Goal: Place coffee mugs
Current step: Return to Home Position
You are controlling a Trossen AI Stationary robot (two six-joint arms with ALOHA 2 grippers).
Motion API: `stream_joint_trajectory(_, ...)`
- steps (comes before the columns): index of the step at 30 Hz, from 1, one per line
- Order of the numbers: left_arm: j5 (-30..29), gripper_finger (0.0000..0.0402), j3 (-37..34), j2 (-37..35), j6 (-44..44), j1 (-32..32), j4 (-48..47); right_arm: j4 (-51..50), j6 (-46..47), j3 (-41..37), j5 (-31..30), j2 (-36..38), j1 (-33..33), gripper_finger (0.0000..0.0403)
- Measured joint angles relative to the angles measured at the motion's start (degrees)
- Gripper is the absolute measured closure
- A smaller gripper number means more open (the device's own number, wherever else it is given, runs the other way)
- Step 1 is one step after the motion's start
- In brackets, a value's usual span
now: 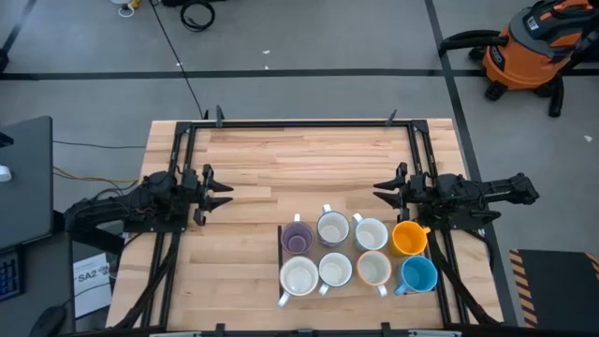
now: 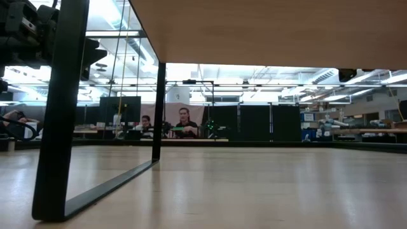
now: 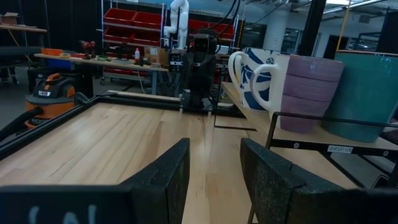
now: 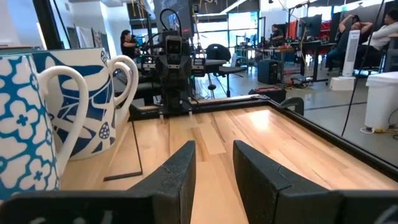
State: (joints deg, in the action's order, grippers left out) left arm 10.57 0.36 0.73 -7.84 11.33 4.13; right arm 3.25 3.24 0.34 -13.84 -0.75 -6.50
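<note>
The left claw hung over the left side of the table, fingers parted, holding nothing, pointing inward. To its right, eight mugs stood upright on a dark-framed shelf, packed closely in two rows of four. The row nearer the claws held a purple mug, a white mug, a second white mug and an orange mug. The farther row held a third white mug, a fourth white mug, a cream mug and a blue mug. The right claw hung just beside the orange mug, over the table's right side, fingers parted, empty, facing the left claw.
</note>
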Motion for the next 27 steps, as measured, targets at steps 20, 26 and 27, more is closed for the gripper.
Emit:
stream_joint_trajectory(20,0.07,0.0253,0.00,0.00,-0.55,0.00,0.86,0.07,0.00,0.00,0.03,0.00,0.00,0.0290)
stream_joint_trajectory(26,0.07,0.0253,0.00,0.00,-0.55,0.00,1.04,0.07,0.00,0.02,0.03,0.00,0.00,0.0290)
stream_joint_trajectory(27,0.07,0.0253,0.00,0.00,-0.55,0.01,1.04,0.07,0.00,0.02,0.04,0.00,0.00,0.0290)
